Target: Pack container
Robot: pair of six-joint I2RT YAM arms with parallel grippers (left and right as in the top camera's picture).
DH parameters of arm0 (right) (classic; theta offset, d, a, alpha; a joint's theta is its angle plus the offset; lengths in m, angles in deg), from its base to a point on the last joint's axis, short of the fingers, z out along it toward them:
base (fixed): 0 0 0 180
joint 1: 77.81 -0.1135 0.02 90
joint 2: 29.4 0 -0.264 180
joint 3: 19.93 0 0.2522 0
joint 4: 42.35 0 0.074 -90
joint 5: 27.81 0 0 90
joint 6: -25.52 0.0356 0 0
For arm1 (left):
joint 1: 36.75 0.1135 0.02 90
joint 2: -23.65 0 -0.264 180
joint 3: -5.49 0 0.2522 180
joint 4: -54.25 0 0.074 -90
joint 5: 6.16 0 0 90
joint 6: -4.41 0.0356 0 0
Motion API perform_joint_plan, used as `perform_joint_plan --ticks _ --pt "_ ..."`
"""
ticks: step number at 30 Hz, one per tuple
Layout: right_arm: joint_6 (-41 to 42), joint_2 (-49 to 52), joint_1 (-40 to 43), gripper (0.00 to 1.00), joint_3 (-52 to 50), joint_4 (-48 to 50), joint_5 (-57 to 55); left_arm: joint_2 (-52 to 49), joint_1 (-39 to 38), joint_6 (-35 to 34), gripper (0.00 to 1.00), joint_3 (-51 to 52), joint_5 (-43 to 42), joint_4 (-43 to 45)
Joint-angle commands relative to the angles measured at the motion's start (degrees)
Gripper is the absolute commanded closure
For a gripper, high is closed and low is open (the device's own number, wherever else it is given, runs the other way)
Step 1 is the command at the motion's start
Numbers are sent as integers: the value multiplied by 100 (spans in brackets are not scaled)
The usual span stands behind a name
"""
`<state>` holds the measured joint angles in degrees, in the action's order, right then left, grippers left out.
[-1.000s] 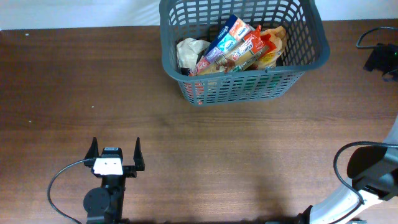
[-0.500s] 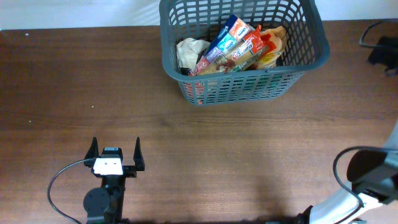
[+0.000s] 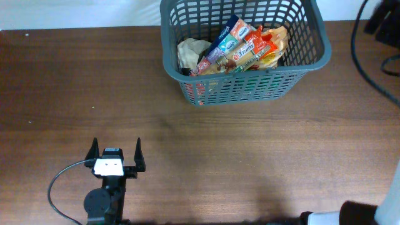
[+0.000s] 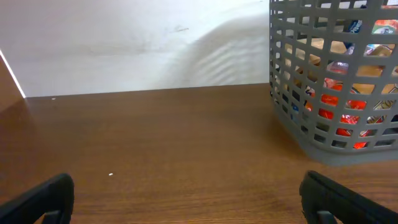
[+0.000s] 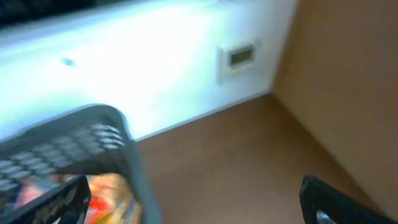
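Clerk: Entry one, basket (image 3: 250, 87): location?

Checker: Far side of table (image 3: 250, 162), right of centre, upright. Contents: packets (image 3: 240, 47) leaning in a stack, pale bag (image 3: 190, 51) at their left.

Clerk: Entry two, left claw (image 3: 116, 145): state?

Checker: Spread wide, empty. Near edge, left half of table, well apart from basket. Fingers aimed far. Basket lies ahead of it and off to the right, and one lattice corner shows in its wrist view.

Clerk: Entry three, right claw (image 5: 193, 196)?

Checker: Spread wide, empty. Not in the overhead view. Its own camera, blurred, shows the basket's rim and packets at lower left, with bare table and wall (image 5: 155, 62) beyond. Judged to sit by the basket's right side. Clearance above the rim cannot be told.

Clerk: Step in hand?

Checker: Judged as the end of packing, or a gap between items. No loose goods seen on table. All stock in view is inside basket.

Clerk: Next move, requirements?

Checker: If stock remains out of view: locate it, close on it, carry it over the rim, and release above the packets rather than on the lattice. If none: park both claws away from basket without catching the rim.
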<state>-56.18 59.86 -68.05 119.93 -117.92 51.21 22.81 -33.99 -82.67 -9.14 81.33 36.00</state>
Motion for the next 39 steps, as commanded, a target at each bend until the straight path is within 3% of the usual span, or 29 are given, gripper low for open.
perform_joint_plan --ticks 1,9,16,32,39 --pt "-28 -444 -356 1 -459 385 26 55 35 -76 1 37 61 -9" --pt "-28 -1958 -1019 1 -2649 2398 111 55 35 -76 1 37 61 -9" --pt "-26 -3558 -1126 1 -4830 3965 527 55 35 -76 1 37 61 -9" --pt "-28 -6902 -1126 1 -8553 4575 892 55 35 -76 1 37 61 -9" --pt "-28 -7943 -1126 1 -10056 5829 894 55 35 -79 1 37 61 -9"
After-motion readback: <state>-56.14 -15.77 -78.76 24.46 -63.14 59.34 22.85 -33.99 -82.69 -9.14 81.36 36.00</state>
